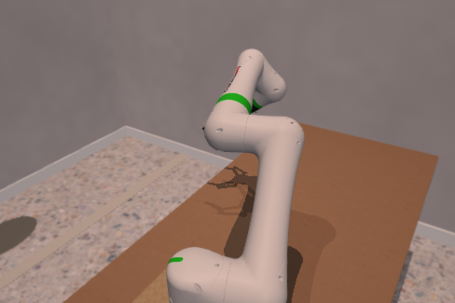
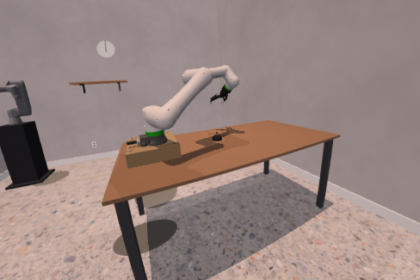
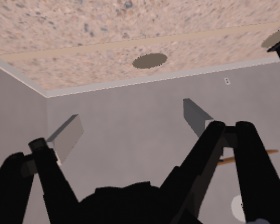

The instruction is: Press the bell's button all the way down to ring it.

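Observation:
The bell (image 2: 217,138) is small, dark and domed and sits on the brown table (image 2: 224,150) in the exterior view, in the arm's shadow. My gripper (image 2: 219,96) hangs well above the bell, its fingers wide open and empty. In the wrist view the gripper (image 3: 133,122) points at the wall and floor, with both grey finger pads apart and nothing between them; the bell is out of that view. In the top view the arm (image 1: 261,162) hides the bell and the gripper.
The arm stands on a wooden base block (image 2: 152,151) at the table's left end. A black pedestal with another robot (image 2: 21,150) stands on the floor at the far left. A wall shelf (image 2: 98,83) and a clock (image 2: 105,48) hang behind.

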Robot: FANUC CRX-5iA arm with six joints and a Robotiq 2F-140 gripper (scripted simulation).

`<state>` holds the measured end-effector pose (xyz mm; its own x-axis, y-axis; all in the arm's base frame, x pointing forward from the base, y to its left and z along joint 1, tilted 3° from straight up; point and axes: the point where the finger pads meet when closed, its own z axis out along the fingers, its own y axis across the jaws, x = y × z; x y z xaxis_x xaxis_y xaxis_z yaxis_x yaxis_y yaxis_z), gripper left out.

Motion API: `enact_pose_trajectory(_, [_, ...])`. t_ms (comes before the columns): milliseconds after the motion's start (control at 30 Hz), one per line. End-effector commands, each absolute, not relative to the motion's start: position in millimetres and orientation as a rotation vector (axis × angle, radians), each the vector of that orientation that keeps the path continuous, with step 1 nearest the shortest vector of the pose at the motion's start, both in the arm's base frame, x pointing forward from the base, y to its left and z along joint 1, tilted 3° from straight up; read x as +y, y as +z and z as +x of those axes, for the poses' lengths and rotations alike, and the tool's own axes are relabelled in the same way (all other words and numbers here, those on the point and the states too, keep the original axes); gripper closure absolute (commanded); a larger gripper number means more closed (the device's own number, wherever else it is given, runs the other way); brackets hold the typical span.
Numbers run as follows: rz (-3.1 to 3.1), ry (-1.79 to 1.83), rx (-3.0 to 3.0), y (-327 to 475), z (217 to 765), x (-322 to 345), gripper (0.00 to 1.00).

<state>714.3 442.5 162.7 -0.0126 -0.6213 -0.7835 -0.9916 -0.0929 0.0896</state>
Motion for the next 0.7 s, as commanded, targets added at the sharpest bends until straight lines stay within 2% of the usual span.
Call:
enact_pose_trajectory(0, [-1.759,0.946,1.674,163.1,714.4,442.6,0.0])
enact_pose_trajectory(667, [-1.745,0.941,1.731,158.1,711.9,435.3,0.0])
